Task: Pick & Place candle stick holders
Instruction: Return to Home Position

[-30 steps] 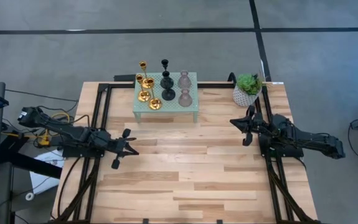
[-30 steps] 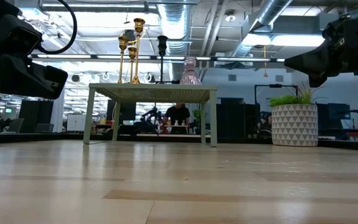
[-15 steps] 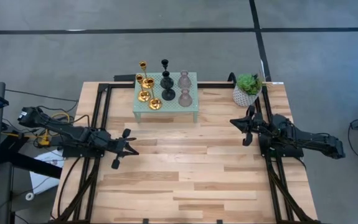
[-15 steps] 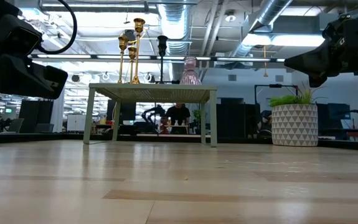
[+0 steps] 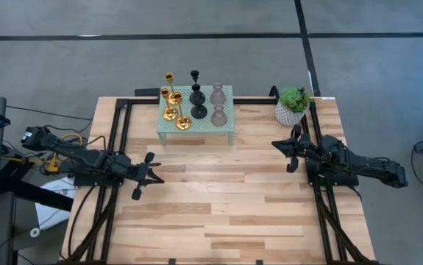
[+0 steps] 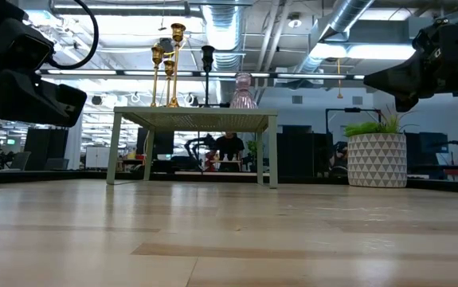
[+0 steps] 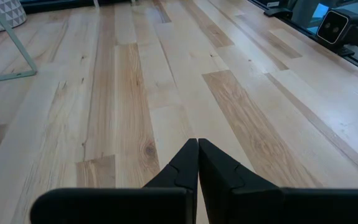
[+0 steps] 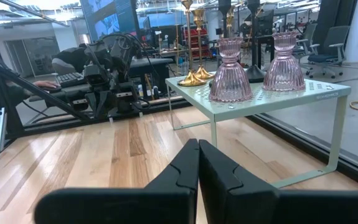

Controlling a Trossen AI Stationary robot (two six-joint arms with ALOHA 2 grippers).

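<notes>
Presently, all the candle stick holders stand upright on the pale green perforated shelf, which sits at the upper centre of the overhead frame on the wooden surface. The gold candle stick holders occupy the shelf's left portion. The black candle stick holders are in the middle. Two pink glass candle stick holders are on the right, one behind the other. A potted plant rests on the surface to the right of the shelf, apart from it.

The left gripper hangs above the surface at centre-left of the overhead frame, well apart from the shelf, and its jaws are closed on nothing. The right gripper hangs at centre-right, near the plant. Its jaws are likewise pressed together and empty.
</notes>
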